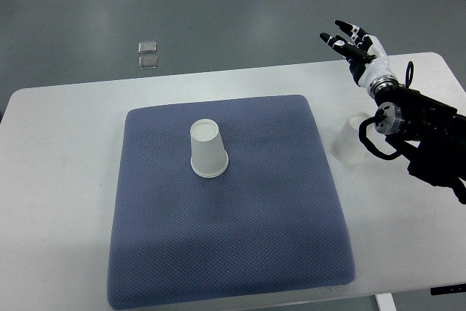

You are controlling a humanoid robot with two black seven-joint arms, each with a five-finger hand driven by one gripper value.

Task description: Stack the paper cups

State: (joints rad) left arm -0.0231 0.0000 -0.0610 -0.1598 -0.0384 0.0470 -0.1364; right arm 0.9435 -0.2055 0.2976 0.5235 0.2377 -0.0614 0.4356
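Observation:
A white paper cup [207,148] stands upside down on the blue mat [226,209], left of the mat's middle. A second white paper cup [349,138] stands upside down on the white table just right of the mat, partly hidden behind my right forearm. My right hand [351,42] is raised above the table's far right edge, beyond the second cup, with its fingers spread and holding nothing. My left arm is out of view.
The white table [65,151] carries the mat. Two small clear square objects [148,54] lie on the grey floor beyond the table's far edge.

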